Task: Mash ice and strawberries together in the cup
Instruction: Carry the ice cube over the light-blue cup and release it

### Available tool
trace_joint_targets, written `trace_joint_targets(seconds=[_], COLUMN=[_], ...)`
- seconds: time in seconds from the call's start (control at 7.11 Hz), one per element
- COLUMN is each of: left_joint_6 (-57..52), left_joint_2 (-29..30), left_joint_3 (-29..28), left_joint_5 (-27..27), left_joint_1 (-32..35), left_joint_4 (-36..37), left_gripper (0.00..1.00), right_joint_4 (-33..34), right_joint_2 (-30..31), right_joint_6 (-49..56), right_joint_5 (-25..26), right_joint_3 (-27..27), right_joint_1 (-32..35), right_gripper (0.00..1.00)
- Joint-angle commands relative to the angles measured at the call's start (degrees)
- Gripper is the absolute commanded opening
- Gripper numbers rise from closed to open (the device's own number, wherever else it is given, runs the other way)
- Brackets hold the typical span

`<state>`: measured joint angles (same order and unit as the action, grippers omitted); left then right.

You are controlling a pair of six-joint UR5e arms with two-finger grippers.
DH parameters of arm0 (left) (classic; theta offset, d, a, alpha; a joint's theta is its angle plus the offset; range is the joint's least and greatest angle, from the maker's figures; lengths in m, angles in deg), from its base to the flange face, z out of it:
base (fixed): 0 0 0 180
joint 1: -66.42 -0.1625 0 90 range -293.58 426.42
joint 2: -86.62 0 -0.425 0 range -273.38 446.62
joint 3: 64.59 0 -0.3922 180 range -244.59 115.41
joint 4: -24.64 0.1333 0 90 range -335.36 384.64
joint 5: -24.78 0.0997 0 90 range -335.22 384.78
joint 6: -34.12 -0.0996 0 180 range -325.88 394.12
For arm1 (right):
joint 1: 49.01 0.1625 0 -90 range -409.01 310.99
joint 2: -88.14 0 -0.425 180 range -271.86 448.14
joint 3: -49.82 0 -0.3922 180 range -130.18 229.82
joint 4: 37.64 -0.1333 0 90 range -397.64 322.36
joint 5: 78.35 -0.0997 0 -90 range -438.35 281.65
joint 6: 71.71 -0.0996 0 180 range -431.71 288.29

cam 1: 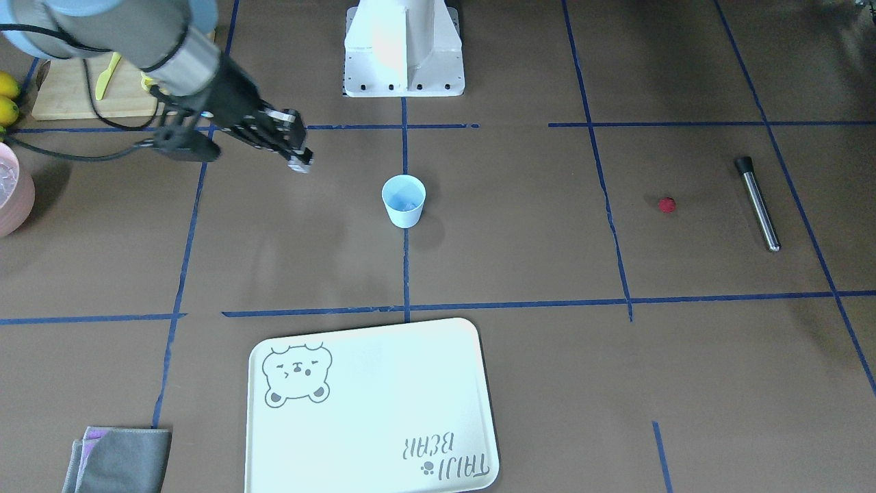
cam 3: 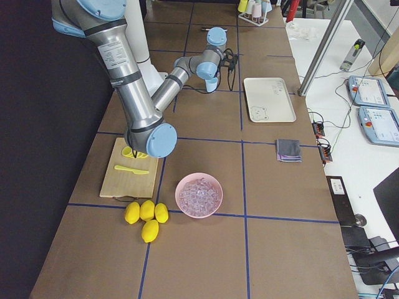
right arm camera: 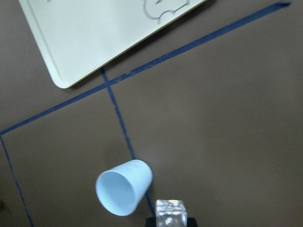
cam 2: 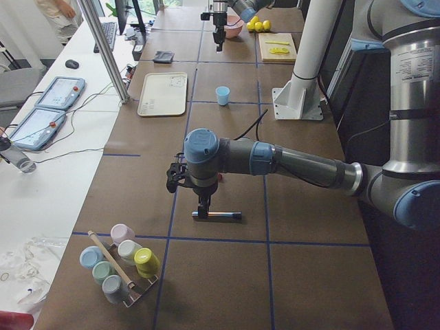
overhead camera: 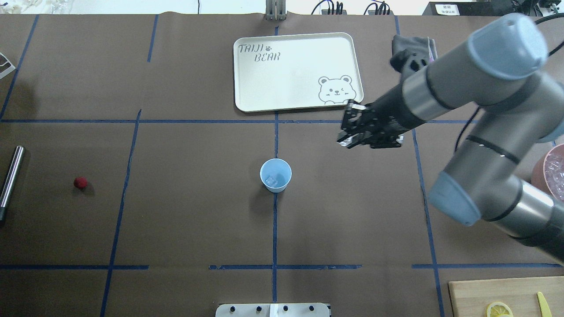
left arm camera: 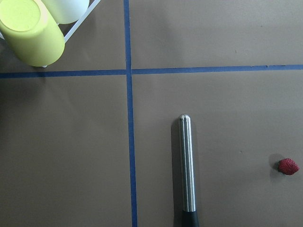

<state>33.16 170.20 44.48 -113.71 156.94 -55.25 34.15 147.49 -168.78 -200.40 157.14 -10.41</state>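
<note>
Right fingers [overhead camera: 347, 140] pinch an ice cube [right arm camera: 169, 213], so centre it over the cup [right arm camera: 124, 191] before letting go (left fingers [cam 2: 204, 205]: cannot tell).

The front camera faces the robot steeply from across the table [cam 1: 520, 383], its base [cam 1: 404, 55] at top; the overhead looks forward and down from behind it. Both share the cup [cam 1: 404, 200], tray [cam 1: 373, 404], berry [cam 1: 666, 204] and rod [cam 1: 757, 204]. The side cameras look along the table from opposite ends, high and far off. The left wrist camera hangs close over the rod and berry, facing straight down; the right wrist camera looks down on cup and tray corner, ice [right arm camera: 171, 211] at its bottom edge.
</note>
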Motion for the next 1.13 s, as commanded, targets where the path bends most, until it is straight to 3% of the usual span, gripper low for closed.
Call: trace_joint_targets(seconds=[0.0,0.42,0.56,0.7,0.84,0.98], left_joint_6=[0.08,0.25,0.17,0.16,0.25,0.25], left_joint_2=[0.0,0.0,0.0,0.0,0.0,0.0], left_joint_3=[0.09,0.61,0.62,0.7,0.79,0.88], left_joint_5=[-0.02,-0.02,-0.02,-0.02,-0.02,-0.02], left_joint_1=[0.0,0.0,0.0,0.0,0.0,0.0], left_joint_4=[0.0,0.0,0.0,0.0,0.0,0.0], left_gripper=[1.0,1.0,1.0,1.0,1.0,1.0], right_joint_4=[-0.25,-0.34,-0.34,-0.34,-0.43,-0.43], right_joint_2=[-7.58,-6.28,-6.27,-6.45,-6.45,-6.45], right_joint_6=[-2.86,-2.34,-2.42,-2.51,-2.6,-2.51], right_joint_5=[8.3,10.17,10.34,10.52,10.52,10.52], right_joint_3=[-7.54,-8.71,-8.88,-9.06,-9.15,-9.32], right_joint_1=[-7.37,-9.51,-9.77,-9.77,-9.77,-9.77], right_gripper=[0.01,0.06,0.14,0.52,0.63,0.68])
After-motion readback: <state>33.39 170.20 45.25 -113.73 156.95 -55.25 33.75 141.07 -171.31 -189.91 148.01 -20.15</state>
